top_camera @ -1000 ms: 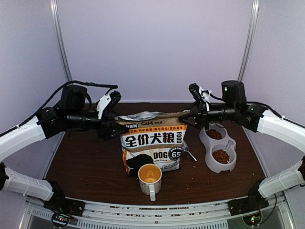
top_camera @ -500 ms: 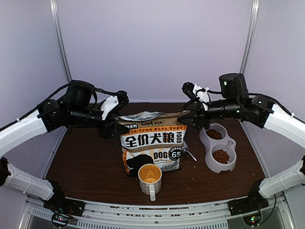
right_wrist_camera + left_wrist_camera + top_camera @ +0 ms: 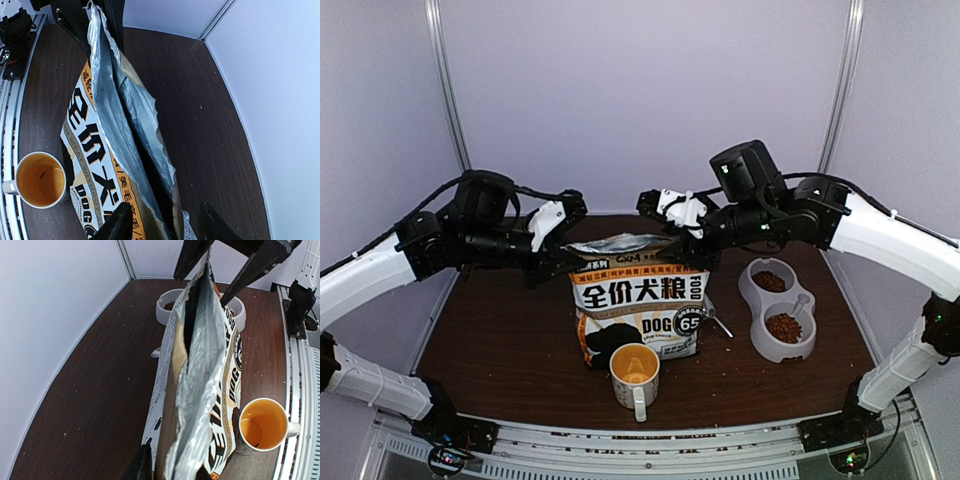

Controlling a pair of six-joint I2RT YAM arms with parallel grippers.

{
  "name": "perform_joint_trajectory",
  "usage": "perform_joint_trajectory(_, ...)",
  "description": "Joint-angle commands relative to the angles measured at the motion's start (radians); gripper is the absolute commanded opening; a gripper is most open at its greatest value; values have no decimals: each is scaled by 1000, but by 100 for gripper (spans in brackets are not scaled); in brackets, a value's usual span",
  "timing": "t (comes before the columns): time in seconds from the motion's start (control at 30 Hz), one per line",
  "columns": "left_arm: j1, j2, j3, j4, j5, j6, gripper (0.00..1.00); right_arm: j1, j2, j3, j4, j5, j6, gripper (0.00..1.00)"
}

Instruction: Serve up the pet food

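The pet food bag point(image 3: 640, 300) stands upright at mid-table with its torn top open, showing silver lining point(image 3: 200, 355) point(image 3: 115, 135). Reddish-brown kibble point(image 3: 783, 327) fills both cups of the grey double bowl point(image 3: 760, 345) to its right. My left gripper point(image 3: 560, 267) point(image 3: 171, 470) is shut on the bag's top left corner, a finger against each wall. The right gripper point(image 3: 695, 248) point(image 3: 165, 222) straddles the top right corner with its fingers apart, and the far finger stands off the bag. Kibble inside the bag is hidden.
A white mug with an orange inside point(image 3: 635, 370) point(image 3: 262, 425) point(image 3: 40, 180) stands just in front of the bag. A small white scoop point(image 3: 800, 305) rests in the bowl. White walls enclose the table on the left, back and right.
The left gripper has closed in on the bag's left corner. The right arm has swung left, and its gripper has come further over the bag's top right corner.
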Motion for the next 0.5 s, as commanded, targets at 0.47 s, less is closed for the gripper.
perform_joint_trajectory(0.47, -4, -50, -23, 65, -18, -7, 14, 69, 38, 78, -31, 238, -95, 4)
